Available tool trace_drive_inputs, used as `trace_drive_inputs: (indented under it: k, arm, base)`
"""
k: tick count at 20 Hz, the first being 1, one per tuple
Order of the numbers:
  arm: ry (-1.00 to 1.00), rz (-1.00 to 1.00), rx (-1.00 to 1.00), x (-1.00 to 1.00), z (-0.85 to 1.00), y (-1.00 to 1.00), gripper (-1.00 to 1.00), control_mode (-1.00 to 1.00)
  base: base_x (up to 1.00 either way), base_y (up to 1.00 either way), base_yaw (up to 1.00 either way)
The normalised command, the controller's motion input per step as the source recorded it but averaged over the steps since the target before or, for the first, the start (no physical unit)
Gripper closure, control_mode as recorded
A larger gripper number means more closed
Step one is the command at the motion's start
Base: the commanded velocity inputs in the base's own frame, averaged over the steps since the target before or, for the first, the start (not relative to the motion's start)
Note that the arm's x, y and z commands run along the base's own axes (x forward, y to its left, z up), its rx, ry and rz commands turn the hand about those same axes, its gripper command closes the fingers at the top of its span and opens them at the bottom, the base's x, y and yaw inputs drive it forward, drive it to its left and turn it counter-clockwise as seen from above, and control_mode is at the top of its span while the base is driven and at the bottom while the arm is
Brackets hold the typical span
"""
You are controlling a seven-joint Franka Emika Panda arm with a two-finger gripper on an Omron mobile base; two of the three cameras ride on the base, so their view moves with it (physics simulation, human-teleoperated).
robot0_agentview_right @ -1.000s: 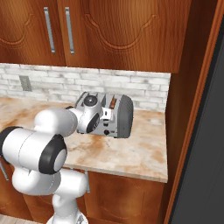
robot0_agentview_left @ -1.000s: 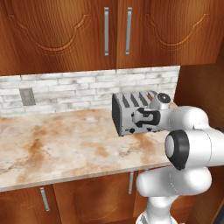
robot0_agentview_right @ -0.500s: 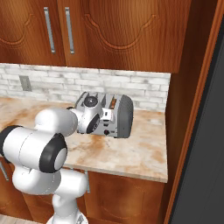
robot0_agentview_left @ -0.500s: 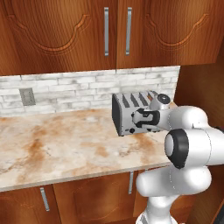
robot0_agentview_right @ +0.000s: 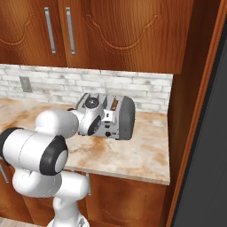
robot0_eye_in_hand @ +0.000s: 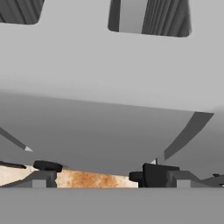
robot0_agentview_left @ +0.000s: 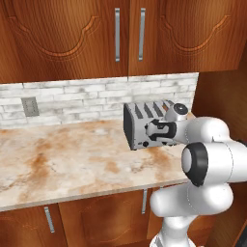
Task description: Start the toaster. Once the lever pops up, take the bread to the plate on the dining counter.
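Behind and above the gripper, brown wood cabinets (robot0_agentview_left: 96, 38) hang over a white brick backsplash (robot0_agentview_left: 72, 99). Below it spreads the counter (robot0_agentview_left: 72, 159), beige stone marbled with rust-orange. Directly in front of the gripper stands the toaster (robot0_agentview_left: 140, 123), a silver-grey box with long top slots, its front face turned toward the hand; in the hand view the grey body (robot0_eye_in_hand: 109, 87) looms close, two dark slot openings at the top. The gripper (robot0_eye_in_hand: 105, 177) sits low against the toaster's front, its jaws spread wide with nothing between them. A tan sliver of the bread (robot0_agentview_right: 114, 104) shows in a top slot, above and just beyond the gripper. A black lever (robot0_eye_in_hand: 159, 173) lies beside one finger.
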Motion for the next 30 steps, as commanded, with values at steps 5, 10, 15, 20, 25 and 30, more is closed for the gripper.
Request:
trace_drive_inputs:
  k: [5,10,15,20,25,30]
  arm:
    - [-0.07,0.0,0.0,-0.11,0.03,0.0,-1.0,-1.0]
    - [-0.11,0.0,0.0,-0.29,0.23,0.0,-1.0,-1.0]
    - [-0.02,-0.02,0.0,-0.24,0.48,-0.01,-1.0,-1.0]
    - [-0.03,-0.05,0.0,-0.06,0.52,-0.11,-1.0,-1.0]
    - [-0.04,-0.04,0.0,-0.13,0.4,-0.35,-1.0,-1.0]
    - [-0.09,-0.02,0.01,-0.03,0.19,-0.3,-1.0,-1.0]
  base:
    - [0.0,0.0,0.0]
    - [0.0,0.0,0.0]
    - [0.0,0.0,0.0]
    - [0.0,0.0,0.0]
    - [0.0,0.0,0.0]
    - [0.0,0.0,0.0]
